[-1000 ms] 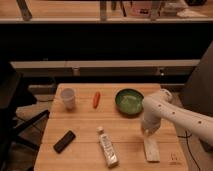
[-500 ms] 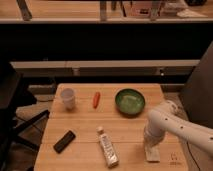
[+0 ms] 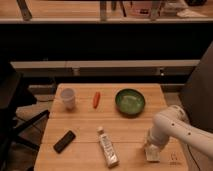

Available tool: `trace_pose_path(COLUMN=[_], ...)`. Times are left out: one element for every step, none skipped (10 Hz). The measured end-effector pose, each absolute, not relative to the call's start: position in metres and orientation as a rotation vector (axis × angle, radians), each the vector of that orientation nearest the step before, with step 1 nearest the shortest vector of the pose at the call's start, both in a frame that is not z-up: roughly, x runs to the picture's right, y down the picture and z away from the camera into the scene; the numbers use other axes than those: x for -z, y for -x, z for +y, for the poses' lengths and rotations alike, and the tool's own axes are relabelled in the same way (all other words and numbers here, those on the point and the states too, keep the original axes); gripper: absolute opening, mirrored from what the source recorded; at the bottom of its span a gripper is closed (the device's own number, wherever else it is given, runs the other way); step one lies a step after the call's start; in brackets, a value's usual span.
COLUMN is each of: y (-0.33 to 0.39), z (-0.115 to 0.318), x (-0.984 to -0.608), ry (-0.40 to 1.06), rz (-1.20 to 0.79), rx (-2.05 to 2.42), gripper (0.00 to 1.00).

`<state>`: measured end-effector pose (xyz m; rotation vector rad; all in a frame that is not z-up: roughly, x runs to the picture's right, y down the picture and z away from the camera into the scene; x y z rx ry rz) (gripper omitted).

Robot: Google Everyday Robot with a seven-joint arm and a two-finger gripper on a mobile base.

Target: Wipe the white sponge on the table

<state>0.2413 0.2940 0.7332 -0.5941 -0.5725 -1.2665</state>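
Note:
The white sponge [image 3: 153,155] lies flat on the light wooden table [image 3: 85,125] near its front right corner, partly covered by the arm's end. My gripper [image 3: 151,146] comes in from the right on a white arm and sits right on the sponge's far end, pressed down at the tabletop.
A green bowl [image 3: 130,102] stands behind the gripper. An orange carrot-like piece [image 3: 96,99] and a white cup [image 3: 68,98] are at the back left. A long white capped tube [image 3: 107,146] lies at front centre, and a black flat object [image 3: 64,141] at front left.
The arm has drawn back toward the front right corner of the table, lower in view. The sponge under it has stayed in the same place.

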Motion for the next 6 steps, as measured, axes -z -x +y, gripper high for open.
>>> trace_pose_path(y=[-0.243,-0.244,-0.246,-0.247,-0.247,-0.250], z=[0.294,0.294,0.297,0.303,0.309,0.315], x=[-0.732,-0.732,-0.734,-0.740,-0.746,-0.752], ry=[0.585,0.579,0.579,0.590,0.597,0.601], rz=[-0.572,-0.576,-0.584,-0.594,-0.612,-0.630], rx=[1.263,1.255,1.244,1.235,1.224,1.206], gripper=[0.80,0.80,0.80,0.80,0.80,0.80])
